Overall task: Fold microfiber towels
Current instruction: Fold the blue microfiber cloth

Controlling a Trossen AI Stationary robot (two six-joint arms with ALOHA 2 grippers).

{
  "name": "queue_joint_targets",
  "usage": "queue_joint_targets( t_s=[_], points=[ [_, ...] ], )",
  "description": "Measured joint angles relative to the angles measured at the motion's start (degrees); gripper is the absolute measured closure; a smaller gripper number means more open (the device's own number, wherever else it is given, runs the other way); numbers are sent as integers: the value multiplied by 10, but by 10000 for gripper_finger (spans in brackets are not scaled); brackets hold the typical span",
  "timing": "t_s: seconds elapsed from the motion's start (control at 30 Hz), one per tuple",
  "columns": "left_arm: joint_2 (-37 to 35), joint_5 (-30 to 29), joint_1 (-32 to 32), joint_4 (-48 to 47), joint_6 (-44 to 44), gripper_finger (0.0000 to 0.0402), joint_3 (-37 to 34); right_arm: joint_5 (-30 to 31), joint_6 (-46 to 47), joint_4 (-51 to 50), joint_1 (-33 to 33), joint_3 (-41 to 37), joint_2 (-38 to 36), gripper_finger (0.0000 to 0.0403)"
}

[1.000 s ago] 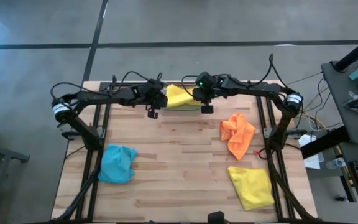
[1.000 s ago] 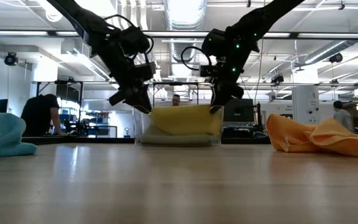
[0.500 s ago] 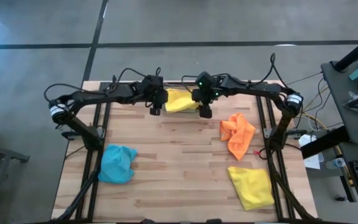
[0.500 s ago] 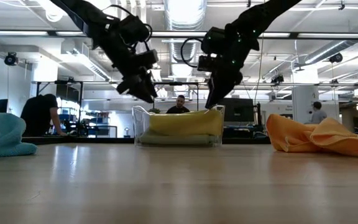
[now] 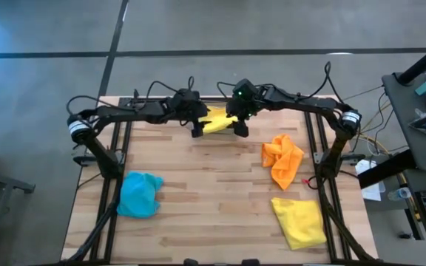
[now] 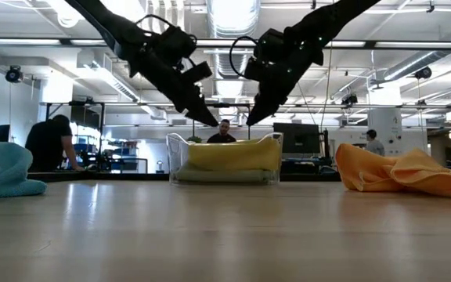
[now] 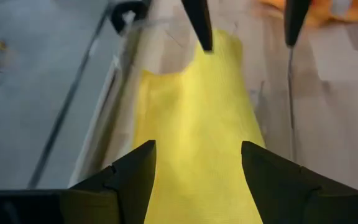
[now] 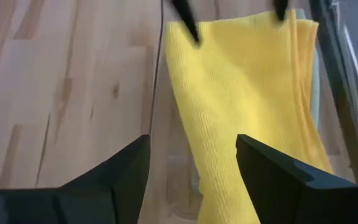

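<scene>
Two grippers: both hang over the clear bin [image 6: 224, 159] at the far edge of the table [image 5: 213, 199], tips pointing toward each other.
Left gripper [image 6: 203, 117]: its fingers are spread apart and nothing is between them; it is above the bin's left end.
Right gripper [image 6: 255, 116]: its fingers are also apart and empty; it is above the bin's right end.
Folded yellow towel [image 6: 232, 153]: it lies inside the bin, on top of a pale green towel [image 8: 314, 93], and reaches no higher than the bin's rim. Both wrist views look down on it, free of any finger.
Loose towels: the orange towel [image 5: 282, 159] lies crumpled on the right side, the second yellow towel [image 5: 299, 221] lies near the front right corner, and the blue towel [image 5: 140, 193] lies bunched at the front left. All three are well apart from the bin.
Step in hand: I judge that the yellow towel is now put away and released, so this piece is finished.
Progress: two towels seem done and three wait.
Next move: the arms need to lift clear of the bin, go to one loose towel, and spread it flat before any fold.
Background: a person shows in the room behind the bin, away from the table.
</scene>
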Motion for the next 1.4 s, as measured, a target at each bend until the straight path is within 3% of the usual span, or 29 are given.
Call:
queue_joint_targets(
  t_s=[0.2, 0.3, 0.67, 0.9, 1.4],
  points=[
    [36, 1, 4, -5, 0, 182, -2, 108, -6, 1, 1, 0, 1, 194],
    [45, -13, 10, -28, 1, 182, 0, 132, -7, 2, 0, -1, 8, 197],
    [49, -35, 39, -83, 14, 182, 2, 125, -11, 12, 3, 0, 63, 197],
    [49, -35, 39, -68, 3, 182, 12, 35, -5, 11, 8, -2, 69, 197],
    [9, -32, 38, -56, -26, 182, 29, 46, 9, 5, 9, -2, 1, 197]
  ],
)
